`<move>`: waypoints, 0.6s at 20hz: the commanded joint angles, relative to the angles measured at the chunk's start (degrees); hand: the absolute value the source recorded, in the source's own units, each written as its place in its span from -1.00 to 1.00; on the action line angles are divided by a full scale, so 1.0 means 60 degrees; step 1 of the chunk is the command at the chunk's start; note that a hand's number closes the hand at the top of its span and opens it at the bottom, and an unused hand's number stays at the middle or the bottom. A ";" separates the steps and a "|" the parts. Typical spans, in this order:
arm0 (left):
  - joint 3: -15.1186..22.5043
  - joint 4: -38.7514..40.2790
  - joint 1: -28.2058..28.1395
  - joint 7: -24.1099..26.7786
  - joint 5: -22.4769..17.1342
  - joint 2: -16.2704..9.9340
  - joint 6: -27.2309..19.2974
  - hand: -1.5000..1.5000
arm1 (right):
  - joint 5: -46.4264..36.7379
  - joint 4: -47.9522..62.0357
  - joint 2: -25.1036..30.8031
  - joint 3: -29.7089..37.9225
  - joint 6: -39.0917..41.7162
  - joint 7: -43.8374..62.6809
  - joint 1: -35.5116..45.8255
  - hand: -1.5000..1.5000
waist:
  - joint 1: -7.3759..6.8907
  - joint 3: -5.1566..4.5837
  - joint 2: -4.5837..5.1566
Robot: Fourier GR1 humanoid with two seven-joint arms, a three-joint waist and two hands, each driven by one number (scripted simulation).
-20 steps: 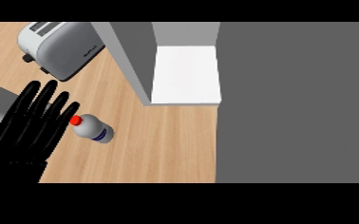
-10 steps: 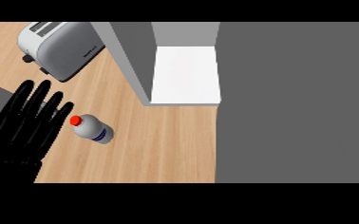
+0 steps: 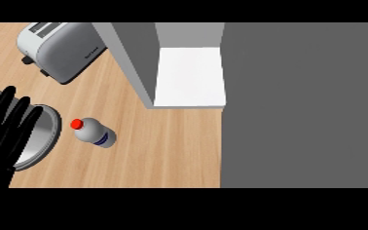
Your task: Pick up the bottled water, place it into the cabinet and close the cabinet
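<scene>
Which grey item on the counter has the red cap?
The bottled water, right of the left hand. The toaster and the round metal plate show no red.

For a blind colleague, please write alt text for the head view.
A water bottle with a red cap stands on the wooden counter, untouched. An open black left hand rests at the left edge over a metal bowl; behind are a toaster and an open cabinet.

No readable text, faint dark mark on toaster (image 3: 61,48) side, bottled water (image 3: 95,132) label illegible
</scene>
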State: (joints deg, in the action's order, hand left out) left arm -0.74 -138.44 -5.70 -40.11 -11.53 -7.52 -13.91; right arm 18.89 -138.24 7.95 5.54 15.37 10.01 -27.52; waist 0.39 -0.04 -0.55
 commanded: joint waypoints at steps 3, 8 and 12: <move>-0.0595 -0.0025 -0.1145 0.0988 -0.0693 0.0076 0.0909 -1.00 | 0.1904 -0.1805 -0.0018 0.0557 0.0026 0.0585 -0.0685 -1.00 | -0.0009 -0.0013 0.0032; -0.1322 0.1349 -0.1349 0.2064 -0.1121 0.0015 0.1805 -1.00 | 0.1778 -0.2093 -0.0054 0.0370 0.0243 0.0539 -0.0983 -1.00 | 0.0038 -0.0024 0.0041; -0.1589 0.2168 -0.1524 0.2704 -0.1212 -0.0083 0.2352 -1.00 | 0.2002 -0.1891 -0.0118 0.0546 0.0556 0.0204 -0.1420 -1.00 | 0.0089 -0.0017 0.0044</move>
State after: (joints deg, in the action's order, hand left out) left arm -7.64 -129.63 -13.23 -27.96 -16.69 -7.48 -3.33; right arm 21.16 -137.79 8.33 8.70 19.65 6.66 -31.60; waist 0.91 -0.11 -0.33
